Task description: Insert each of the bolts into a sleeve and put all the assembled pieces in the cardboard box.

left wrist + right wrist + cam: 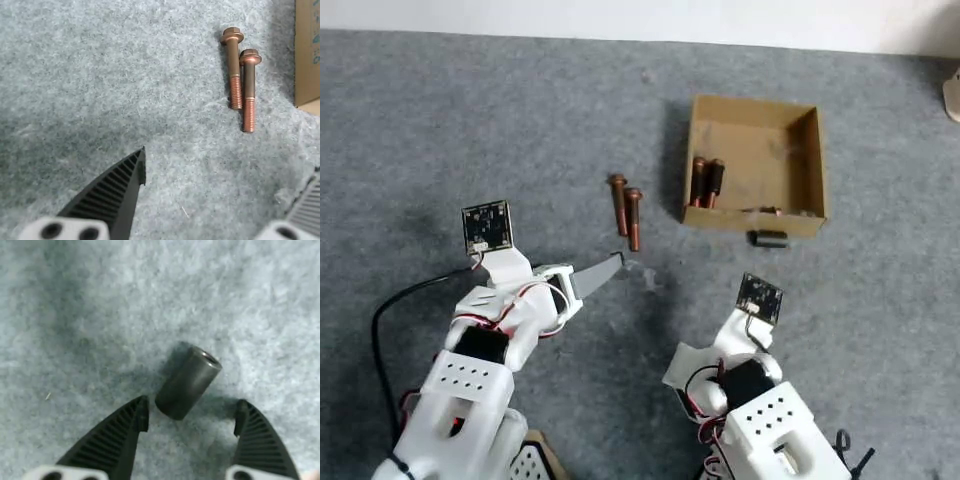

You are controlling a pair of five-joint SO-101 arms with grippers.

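Grey carpet (420, 120), white wall (620, 15)

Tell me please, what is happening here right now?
Two robot arms are pairing bolts with sleeves. The right hand is open around a black sleeve lying on the grey mat away from the cardboard box. The left hand is open near two loose bolts. Two assembled pieces already lie in the box.
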